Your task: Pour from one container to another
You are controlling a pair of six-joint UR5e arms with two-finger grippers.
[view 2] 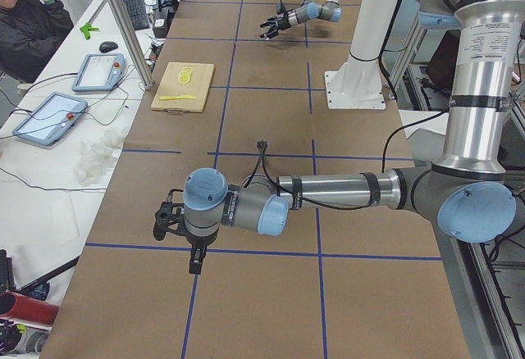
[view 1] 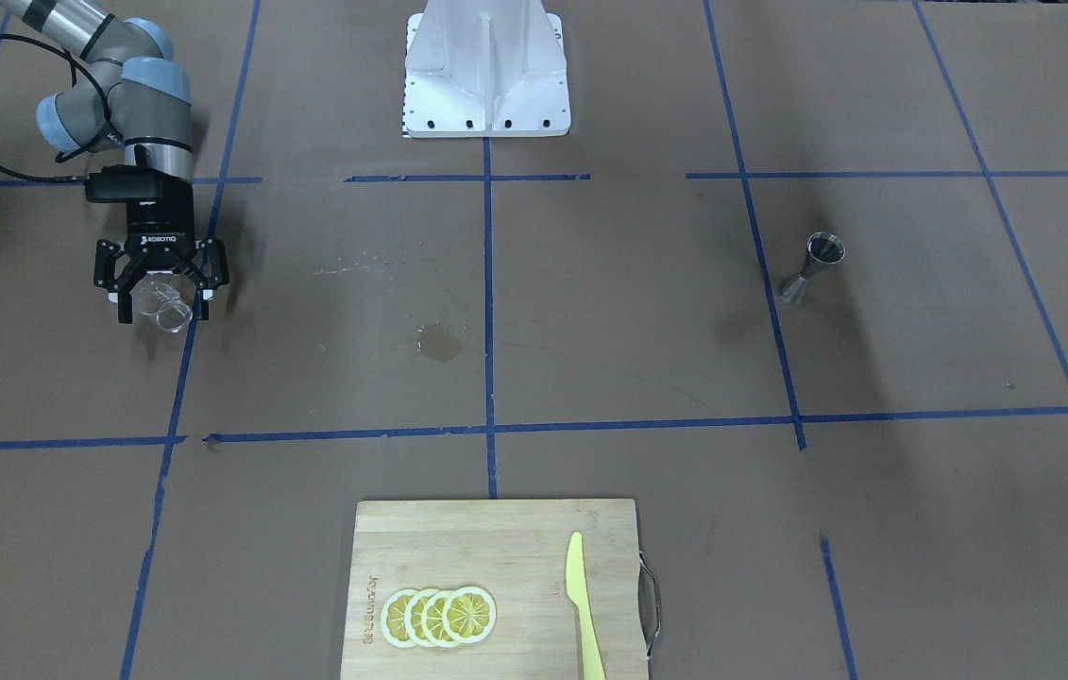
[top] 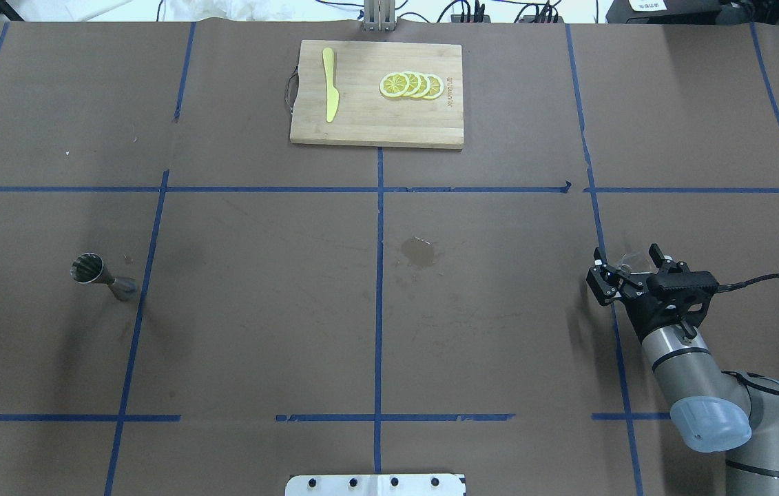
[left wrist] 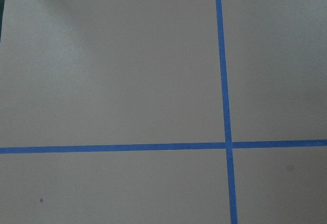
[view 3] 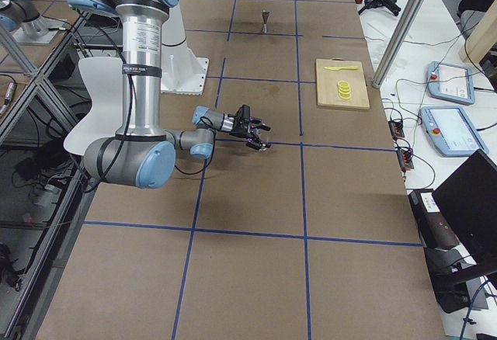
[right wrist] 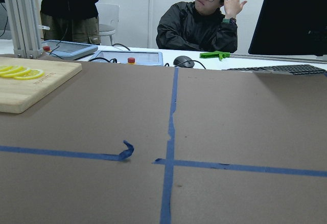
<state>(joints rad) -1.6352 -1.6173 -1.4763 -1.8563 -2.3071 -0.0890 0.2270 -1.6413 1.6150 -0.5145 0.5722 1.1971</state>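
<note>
The small clear glass cup [view 1: 165, 308] stands on the brown table, on the robot's right side, with its rim [top: 627, 260] showing between the fingers from overhead. My right gripper [view 1: 165, 310] lies low and level, open, one finger on each side of the glass with a gap to it. Far off on the robot's left side stands the silver hourglass jigger [view 1: 812, 270], also seen upright from overhead [top: 104, 277]. My left gripper [view 2: 164, 226] shows only in the exterior left view, pointing down over the table, and it is open.
A wooden cutting board [top: 361, 124] at the far edge holds lemon slices [top: 411, 85] and a yellow knife [top: 330, 94]. A dark wet spot [top: 419, 252] marks the table's middle. The white robot base [view 1: 486, 76] sits at the near edge. A seated operator [right wrist: 202, 22] is beyond the table.
</note>
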